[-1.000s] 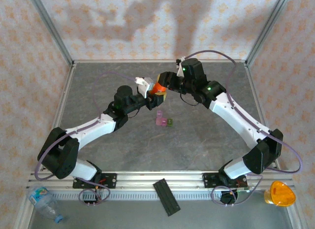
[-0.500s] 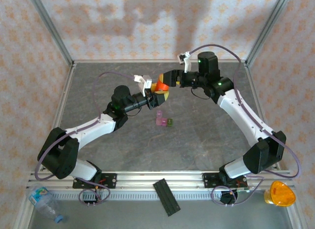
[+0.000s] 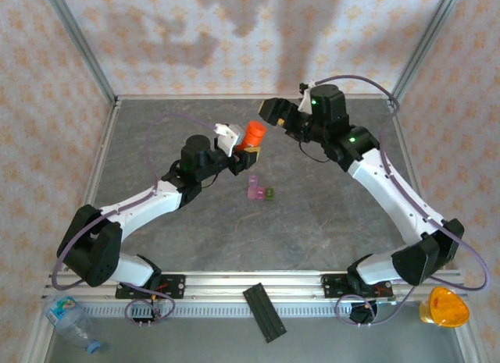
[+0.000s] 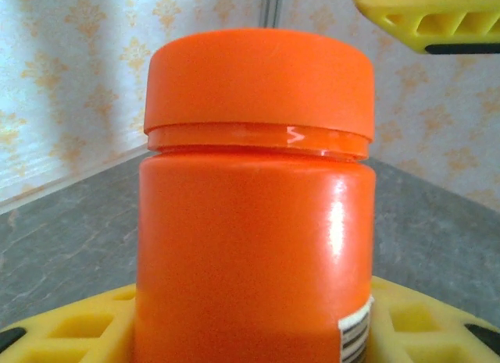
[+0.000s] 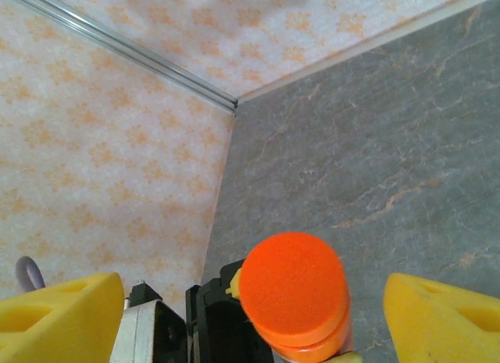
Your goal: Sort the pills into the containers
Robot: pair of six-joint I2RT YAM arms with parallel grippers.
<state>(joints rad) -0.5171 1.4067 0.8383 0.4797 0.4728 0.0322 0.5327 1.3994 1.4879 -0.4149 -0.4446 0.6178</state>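
1. Over the counter [image 3: 328, 222], overhead view: left tool [image 3: 248, 147] is clamped on the orange bottle [image 3: 251, 133] and holds it upright, off the surface. It is probably raised so the other arm can get at the cap.
2. Same view: right tool [image 3: 272, 111] sits just beyond the bottle and to its right, apart from it, jaws spread.
3. Same view: the containers [image 3: 258, 191], a pink cluster with one green box, rest on the counter near the bottle on its near side, untouched. Their contents are too small to make out.
4. Left wrist view: the bottle body is wedged between the yellow pads [image 4: 62, 332]. The grip is low on the body, which leaves the cap [image 4: 258, 78] free. The cap is seated on the bottle. One yellow finger of the right tool shows above and right of the cap, clear of it.
5. Right wrist view: looking down on the cap, this tool's own fingers [image 5: 55, 316] stand wide to either side of it and touch nothing. They look lined up on the cap, not gripping it.
6. Judgement: the pills are presumably inside the bottle, since none are seen. Sorting has not begun, and the cap must come off first.
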